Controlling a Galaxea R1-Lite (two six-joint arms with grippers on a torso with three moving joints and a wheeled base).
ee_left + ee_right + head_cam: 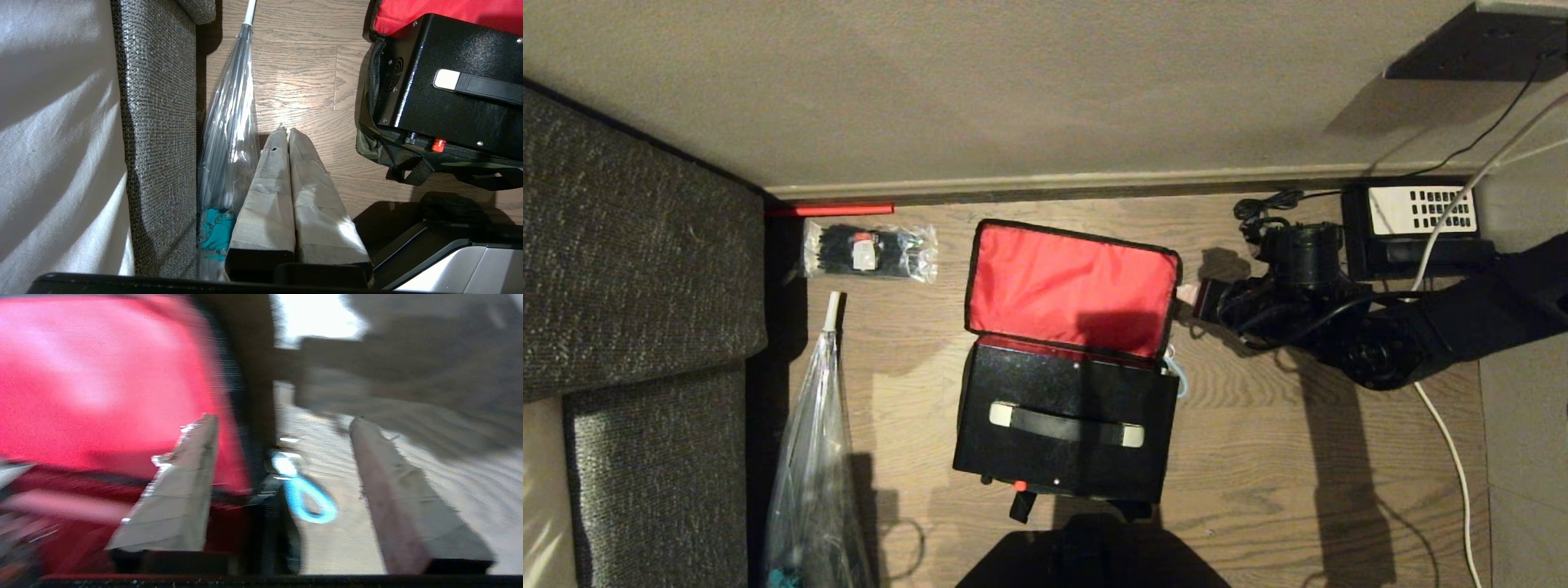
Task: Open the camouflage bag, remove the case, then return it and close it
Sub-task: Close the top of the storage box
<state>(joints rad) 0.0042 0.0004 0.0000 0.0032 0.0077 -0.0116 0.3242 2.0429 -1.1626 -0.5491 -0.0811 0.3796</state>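
Head view shows my right claw (1188,298) open and holding nothing, just beside the red-lined camouflage fabric bag (1072,286). Its flat black hard case (1066,429) lies sideways past my fingers (179,498), nearer this arm.

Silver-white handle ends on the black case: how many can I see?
2. Both sit on the case in the open camouflage bag: one at the strap handle's left end, one at its right end. None seems hidden.

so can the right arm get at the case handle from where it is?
Probably yes. The camouflage bag lid is flipped back, leaving the case handle exposed. The right gripper, jaws open, sits beside the lid's edge.
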